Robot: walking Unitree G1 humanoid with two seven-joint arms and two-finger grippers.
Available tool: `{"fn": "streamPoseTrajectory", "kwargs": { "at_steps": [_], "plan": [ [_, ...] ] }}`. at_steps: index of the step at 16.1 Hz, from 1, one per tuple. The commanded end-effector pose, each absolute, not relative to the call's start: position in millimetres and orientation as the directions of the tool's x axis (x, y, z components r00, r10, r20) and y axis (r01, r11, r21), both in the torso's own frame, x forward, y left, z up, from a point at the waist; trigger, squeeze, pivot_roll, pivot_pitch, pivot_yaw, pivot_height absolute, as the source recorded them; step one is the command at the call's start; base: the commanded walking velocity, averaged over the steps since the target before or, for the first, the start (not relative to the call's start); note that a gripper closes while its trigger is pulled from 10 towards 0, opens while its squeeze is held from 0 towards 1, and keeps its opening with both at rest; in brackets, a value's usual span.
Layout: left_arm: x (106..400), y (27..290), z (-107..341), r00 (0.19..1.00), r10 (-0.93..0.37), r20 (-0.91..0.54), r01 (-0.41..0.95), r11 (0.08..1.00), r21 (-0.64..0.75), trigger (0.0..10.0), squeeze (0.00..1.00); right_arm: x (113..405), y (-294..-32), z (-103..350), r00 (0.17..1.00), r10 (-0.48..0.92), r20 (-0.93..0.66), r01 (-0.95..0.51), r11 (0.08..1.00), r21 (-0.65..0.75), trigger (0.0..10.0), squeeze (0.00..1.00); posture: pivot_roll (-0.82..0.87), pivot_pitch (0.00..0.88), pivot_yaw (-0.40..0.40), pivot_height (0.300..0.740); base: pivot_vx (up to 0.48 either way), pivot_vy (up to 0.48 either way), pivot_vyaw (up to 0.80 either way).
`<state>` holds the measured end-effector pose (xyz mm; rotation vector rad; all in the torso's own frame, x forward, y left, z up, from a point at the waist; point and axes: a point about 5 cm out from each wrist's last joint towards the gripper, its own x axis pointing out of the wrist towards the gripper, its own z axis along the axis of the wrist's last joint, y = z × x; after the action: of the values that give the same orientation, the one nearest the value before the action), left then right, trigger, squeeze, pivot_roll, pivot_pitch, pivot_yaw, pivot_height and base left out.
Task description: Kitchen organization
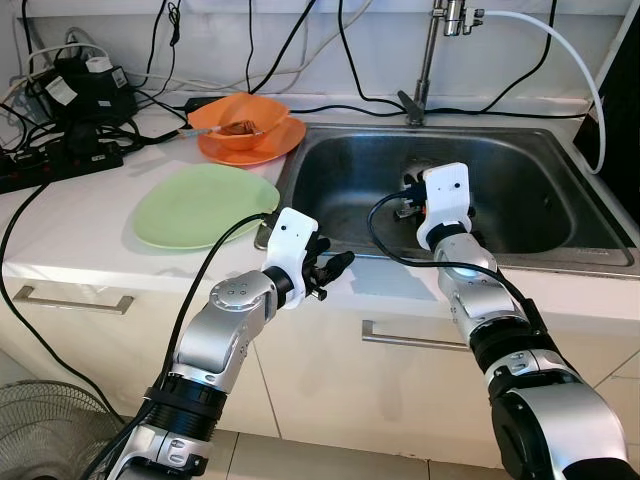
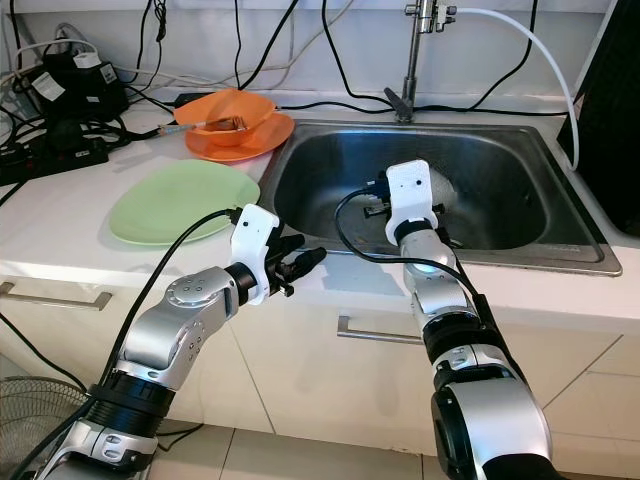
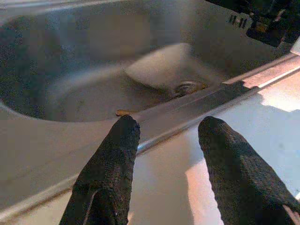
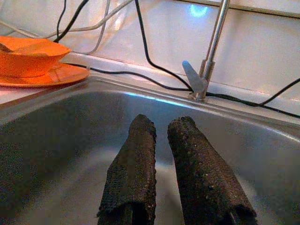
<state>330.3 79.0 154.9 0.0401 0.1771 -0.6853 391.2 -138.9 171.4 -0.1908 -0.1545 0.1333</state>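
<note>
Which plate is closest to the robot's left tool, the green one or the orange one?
The green plate. It lies on the counter just beside the left tool, near the front edge. The orange plate sits farther back by the wall, with an orange bowl on it.

My right arm covers part of the sink (image 1: 560,215) floor, so my right gripper's fingertips are hidden behind its white wrist. A pale thing (image 3: 161,68) by the drain is too blurry to name. The food in the orange bowl (image 1: 240,122) is too small to tell.
</note>
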Motion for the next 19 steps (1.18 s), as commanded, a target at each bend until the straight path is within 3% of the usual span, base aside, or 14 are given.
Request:
{"fn": "streamPoseTrajectory", "kwargs": {
  "at_steps": [1, 5, 8, 11, 12, 16, 19],
  "plan": [
    [332.7, 81.6, 160.9, 0.799, -0.586, -0.134, 0.596, 0.802, 0.043, 10.0, 0.00, 391.7, -134.0, 177.7, 0.973, 0.161, 0.166, -0.130, 0.975, -0.180, 10.0, 0.00, 0.02, 0.000, 0.080, 0.740, 0.000, 0.000, 0.00],
    [347.2, 103.3, 202.8, 0.913, -0.388, 0.125, 0.375, 0.920, 0.113, 10.0, 0.00, 390.4, -127.8, 193.9, 0.956, 0.175, 0.233, -0.156, 0.983, -0.097, 10.0, 0.00, 0.03, 0.000, 0.074, 0.740, 0.000, 0.000, 0.00],
    [354.7, 133.2, 222.9, 0.952, -0.217, 0.218, 0.206, 0.976, 0.072, 10.0, 0.00, 388.3, -124.5, 201.6, 0.945, 0.188, 0.266, -0.177, 0.982, -0.066, 10.0, 0.00, 0.03, 0.000, 0.074, 0.740, 0.000, 0.000, 0.00],
    [359.1, 184.0, 233.9, 0.966, -0.003, 0.258, -0.011, 0.998, 0.056, 10.0, 0.00, 384.4, -122.7, 201.9, 0.940, 0.212, 0.268, -0.206, 0.977, -0.050, 10.0, 0.00, 0.03, 0.000, 0.072, 0.740, 0.000, 0.000, 0.00],
    [357.7, 206.6, 233.0, 0.967, 0.064, 0.246, -0.082, 0.995, 0.061, 10.0, 1.00, 382.9, -122.6, 199.0, 0.942, 0.216, 0.258, -0.210, 0.976, -0.051, 10.0, 0.00, 0.03, 0.000, 0.072, 0.740, 0.000, 0.000, 0.00],
    [343.8, 261.8, 225.8, 0.953, 0.236, 0.188, -0.245, 0.969, 0.026, 10.0, 1.00, 379.7, -123.9, 192.6, 0.948, 0.217, 0.232, -0.212, 0.976, -0.046, 10.0, 0.00, 0.04, 0.000, 0.071, 0.740, 0.000, 0.000, 0.00],
    [337.0, 281.3, 205.4, 0.968, 0.248, 0.042, -0.248, 0.969, -0.004, 10.0, 0.96, 377.8, -123.1, 191.0, 0.949, 0.228, 0.217, -0.222, 0.974, -0.052, 10.0, 0.00, 0.04, 0.000, 0.069, 0.740, 0.000, 0.000, 0.00]
  ]
}}
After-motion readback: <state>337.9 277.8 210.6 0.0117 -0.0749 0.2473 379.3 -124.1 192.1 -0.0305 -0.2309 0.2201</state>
